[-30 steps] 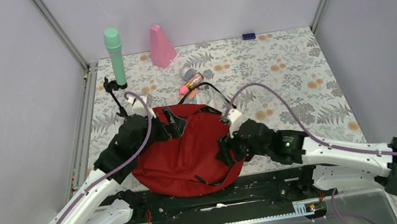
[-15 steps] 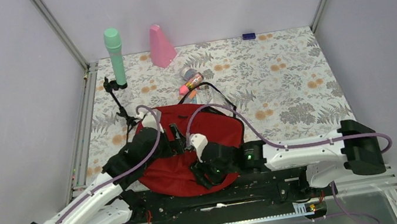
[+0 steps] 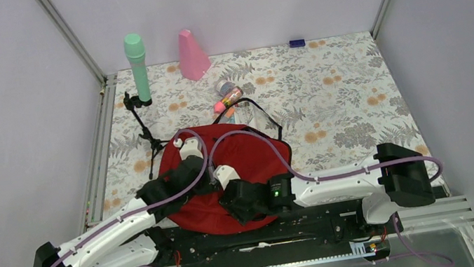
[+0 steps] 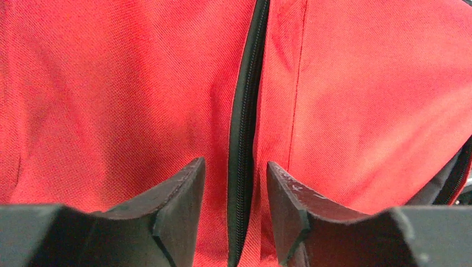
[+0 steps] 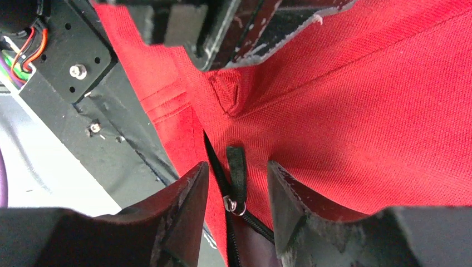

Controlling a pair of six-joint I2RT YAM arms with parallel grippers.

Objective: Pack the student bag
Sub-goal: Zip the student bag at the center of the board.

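Right then, student bag lay at 6 o'clock on the table. L gripper sat half-open astride its black zipper w/o pinching; R gripper, same narrow gap, straddled the pull tab.

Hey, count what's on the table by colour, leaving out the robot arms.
Red: 1, the student bag
Green: 1, the upright cylinder
Pink: 2, the cone and the tube
Dark blue: 1, the small block
Black: 1, the tripod stand
Total: 6
Clutter beside the tube is too unclear to count.
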